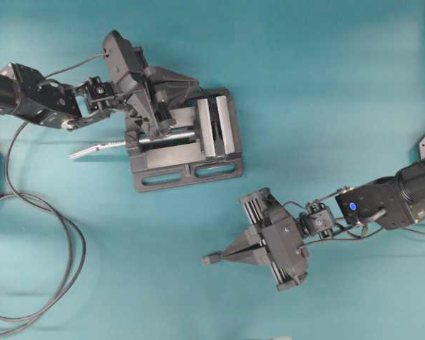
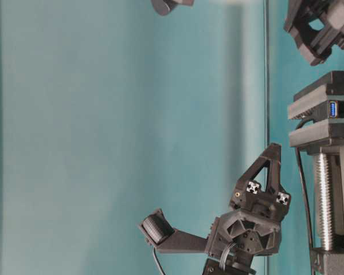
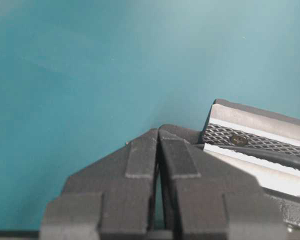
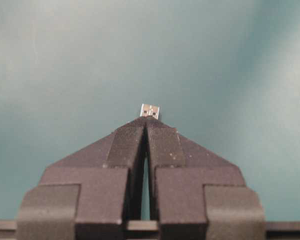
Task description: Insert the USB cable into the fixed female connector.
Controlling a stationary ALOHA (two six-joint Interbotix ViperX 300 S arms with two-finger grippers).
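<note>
A: Where is the USB cable [image 4: 150, 110]?

B: Its silver plug tip pokes out past the tips of the right pincer [image 1: 223, 258], which is clenched around it. In the overhead view the plug end points left, low over the teal table [image 1: 326, 85] and well apart from the vise [image 1: 188, 145].

A: And the fixed female connector [image 2: 333, 109]?

B: Clamped between the vise's jaws; the table-level view shows its blue port facing outward. A long black cable [image 1: 42, 219] loops across the table's left side.

A: The left pincer [image 1: 171, 95]?

B: Its fingers are pressed together with nothing visible between them, hovering over the vise at the back edge near the jaws.
</note>
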